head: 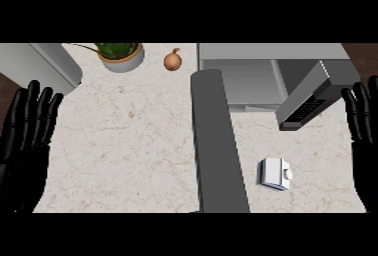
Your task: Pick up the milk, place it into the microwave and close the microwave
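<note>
Spreading across most of the view, the pale marbled counter point(125, 150) carries the microwave point(244, 75) at its far right, cavity showing, and a long dark grey slab point(218, 150), probably its swung-out door, runs from the microwave's left front corner down toward the near edge. The left hand point(29, 125) rests at the left edge and the right hand point(362, 117) at the right edge, both with fingers straight, raised and holding nothing. A potted plant point(120, 56) stands at the far side, left of the slab. The milk point(275, 174), a small white carton with its cap facing the right hand, sits on the counter right of the slab, nearer than the cavity. It lies inward and nearward of the right hand, which is clearly the closer one; the slab bars the left. A small onion point(172, 60) lies beside the plant.
</note>
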